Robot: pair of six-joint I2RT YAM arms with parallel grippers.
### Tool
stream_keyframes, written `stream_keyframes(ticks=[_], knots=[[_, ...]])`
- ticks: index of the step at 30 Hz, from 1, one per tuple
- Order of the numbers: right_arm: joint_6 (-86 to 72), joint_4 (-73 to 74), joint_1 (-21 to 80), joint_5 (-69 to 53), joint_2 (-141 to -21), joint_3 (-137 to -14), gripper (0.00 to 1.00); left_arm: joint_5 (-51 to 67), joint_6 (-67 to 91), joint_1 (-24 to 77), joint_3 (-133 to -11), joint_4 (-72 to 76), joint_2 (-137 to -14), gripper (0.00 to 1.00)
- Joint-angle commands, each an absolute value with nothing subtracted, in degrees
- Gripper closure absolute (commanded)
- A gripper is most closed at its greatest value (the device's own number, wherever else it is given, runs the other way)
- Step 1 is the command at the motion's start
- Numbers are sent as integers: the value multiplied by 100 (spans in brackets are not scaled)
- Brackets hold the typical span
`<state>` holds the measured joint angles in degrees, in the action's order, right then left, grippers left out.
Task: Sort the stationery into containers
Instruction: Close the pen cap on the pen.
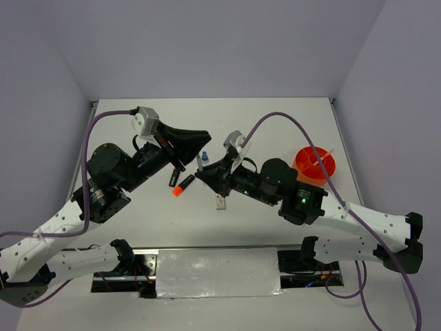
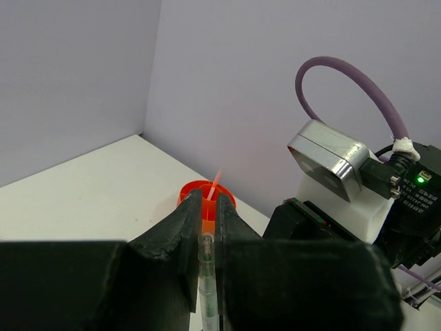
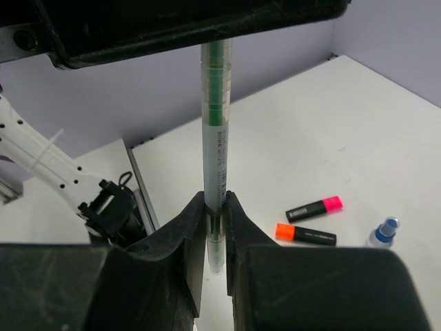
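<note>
Twice pinching one thin pen (image 3: 215, 138) mid-air over the table (image 1: 275, 124), in left gripper (image 2: 209, 207) fingers and right gripper (image 3: 216, 203) fingers alike. Barely beginning: showing only an orange pen (image 2: 215, 181) in the orange bowl (image 1: 306, 172) at 3 o'clock, leaving pink highlighter (image 3: 315, 209), orange highlighter (image 3: 306, 234), bottle (image 3: 382, 232), white block (image 1: 220, 202) loose.

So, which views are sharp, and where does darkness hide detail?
Top external: soft, even light, only faint shadows on the table. Left wrist: the black fingers are dark with little detail, while the orange bowl beyond them is clear. Right wrist: the pen and the pink-capped highlighter are sharp.
</note>
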<state>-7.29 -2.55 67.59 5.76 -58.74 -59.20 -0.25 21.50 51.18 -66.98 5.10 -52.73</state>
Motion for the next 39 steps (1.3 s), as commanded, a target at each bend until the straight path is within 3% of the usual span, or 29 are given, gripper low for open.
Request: stream_keyframes(ticks=[1, 15, 24, 28, 33, 34, 35, 37, 39], knots=[[-326, -282, 6680, 677, -5950, -6809, 100, 369, 2285, 5142, -6671, 325, -5291, 100], [-238, 395, 6170, -106, -6810, -9217, 100, 598, 2531, 5142, -5494, 685, -5150, 100], [-439, 457, 5810, -474, -7154, -9940, 100, 896, 2716, 5142, -5028, 870, -5097, 100], [-527, 361, 5757, -614, -7006, -9757, 100, 765, 2699, 5142, -5036, 721, -5010, 100], [-519, 18, 6097, -722, -6671, -8238, 100, 36, 2479, 5133, -5756, 54, -4790, 100], [-432, -183, 6230, -373, -6575, -7826, 100, 26, 2444, 5142, -5861, 27, -4764, 95], [-413, -219, 6371, -273, -6566, -7648, 100, -95, 2409, 5133, -6028, 26, -4738, 79], [-553, -394, 6513, -45, -6504, -7217, 100, -289, 2338, 5133, -6204, 88, -4685, 66], [-694, -483, 6513, -9, -6451, -6901, 100, -360, 2268, 5142, -6266, 342, -4571, 63]])
